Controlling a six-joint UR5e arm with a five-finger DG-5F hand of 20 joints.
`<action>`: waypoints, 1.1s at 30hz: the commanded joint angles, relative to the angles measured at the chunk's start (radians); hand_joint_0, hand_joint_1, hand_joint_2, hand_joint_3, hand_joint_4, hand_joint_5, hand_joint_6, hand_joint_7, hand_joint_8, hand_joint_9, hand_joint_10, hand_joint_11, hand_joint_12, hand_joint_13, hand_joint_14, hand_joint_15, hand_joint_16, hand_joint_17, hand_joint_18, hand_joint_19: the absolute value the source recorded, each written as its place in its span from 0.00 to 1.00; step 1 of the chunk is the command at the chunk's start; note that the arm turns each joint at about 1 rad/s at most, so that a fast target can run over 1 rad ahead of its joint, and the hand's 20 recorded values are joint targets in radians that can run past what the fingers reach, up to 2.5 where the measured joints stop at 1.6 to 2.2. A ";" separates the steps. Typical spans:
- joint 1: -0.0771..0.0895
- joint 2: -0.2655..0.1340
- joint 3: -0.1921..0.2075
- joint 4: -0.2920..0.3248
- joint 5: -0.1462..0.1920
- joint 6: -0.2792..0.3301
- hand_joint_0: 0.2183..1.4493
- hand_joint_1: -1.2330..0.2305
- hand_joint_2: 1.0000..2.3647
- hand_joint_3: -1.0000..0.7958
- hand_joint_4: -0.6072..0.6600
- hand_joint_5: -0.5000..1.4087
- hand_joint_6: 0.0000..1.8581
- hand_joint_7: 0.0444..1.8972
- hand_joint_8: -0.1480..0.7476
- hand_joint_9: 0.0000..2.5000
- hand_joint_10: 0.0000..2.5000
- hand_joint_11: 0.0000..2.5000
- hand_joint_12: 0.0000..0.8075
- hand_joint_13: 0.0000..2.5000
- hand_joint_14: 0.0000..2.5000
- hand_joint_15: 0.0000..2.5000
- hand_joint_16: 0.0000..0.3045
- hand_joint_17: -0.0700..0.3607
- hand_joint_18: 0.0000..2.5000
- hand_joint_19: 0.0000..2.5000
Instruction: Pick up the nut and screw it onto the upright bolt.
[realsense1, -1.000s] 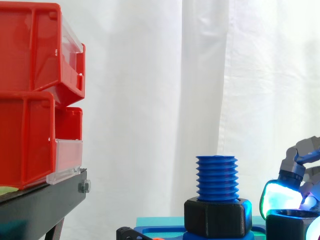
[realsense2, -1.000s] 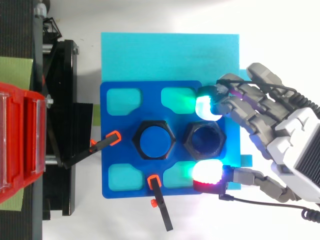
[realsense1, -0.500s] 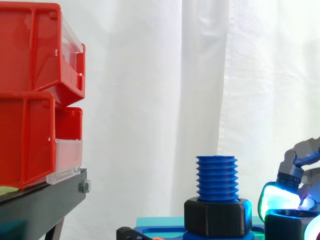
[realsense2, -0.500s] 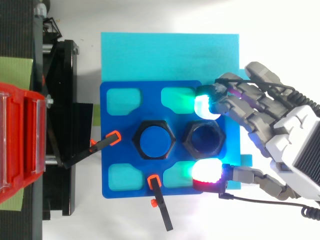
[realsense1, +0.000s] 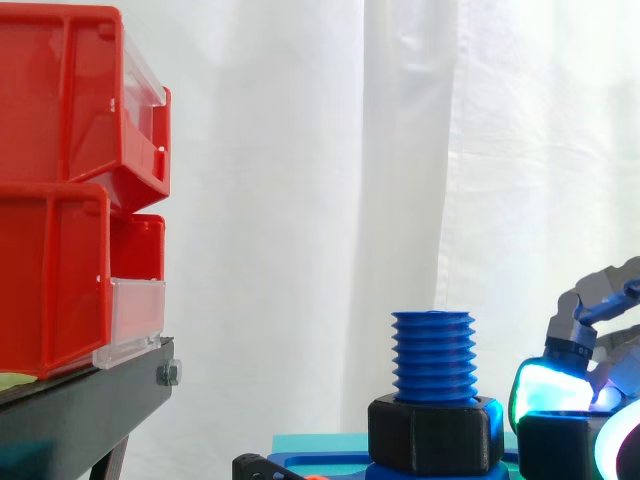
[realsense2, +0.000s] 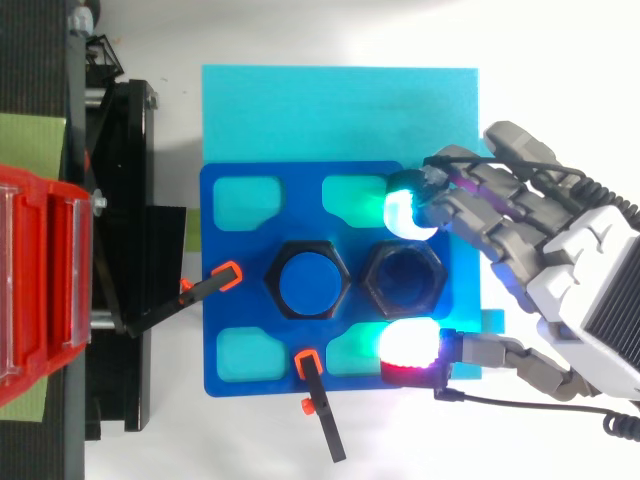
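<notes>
Beside the bolt, slip risk: the nut (realsense2: 402, 277) is sitting just beside the bolt (realsense1: 433, 355) on the arm's side, and the grip is taking only two opposite faces. Smooth plastic is probably giving little hold, so the nut could be twisting free during the lift.
Over the bolt, threading risk: the coarse blue thread is likely leaving little room for tilt. A nut arriving canted would be jamming on the first turn.
At the bolt's foot, collision risk: a black hex collar (realsense1: 435, 435) is ringing the bolt close to the nut, so nut or pads could be catching on it.
Nut, appearance: it is showing as black, six-sided and thick-walled, with a wide dark bore facing up and its top lying level. Whether it is clearing the plate cannot be told.
Hand (realsense2: 590, 310): it is reaching in from beyond the nut, pinching it between a green-white fingertip (realsense2: 403, 212) and the red-white thumb pad (realsense2: 408, 346).
Plate (realsense2: 225, 310): it is carrying the bolt near its middle.
Clamps (realsense2: 215, 283): they are gripping the plate, one on the bolt's far side from the hand, the other at the front edge.
Bins (realsense1: 60, 190): they are standing farthest from the bolt, well apart.
</notes>
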 joint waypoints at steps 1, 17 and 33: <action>-0.005 0.001 0.026 -0.089 -0.002 0.053 0.30 0.42 0.00 0.30 0.64 0.18 0.47 0.52 0.52 0.29 0.00 0.03 0.41 0.24 0.00 0.00 0.13 0.36 0.15 0.00; -0.022 0.033 0.031 -0.314 -0.010 0.263 0.30 0.42 0.00 0.30 0.64 0.18 0.46 0.53 0.52 0.29 0.00 0.03 0.41 0.24 0.00 0.00 0.13 0.36 0.15 0.00; -0.039 0.091 0.031 -0.417 -0.014 0.298 0.30 0.42 0.00 0.30 0.65 0.18 0.46 0.53 0.52 0.29 0.00 0.03 0.41 0.24 0.00 0.00 0.13 0.36 0.15 0.00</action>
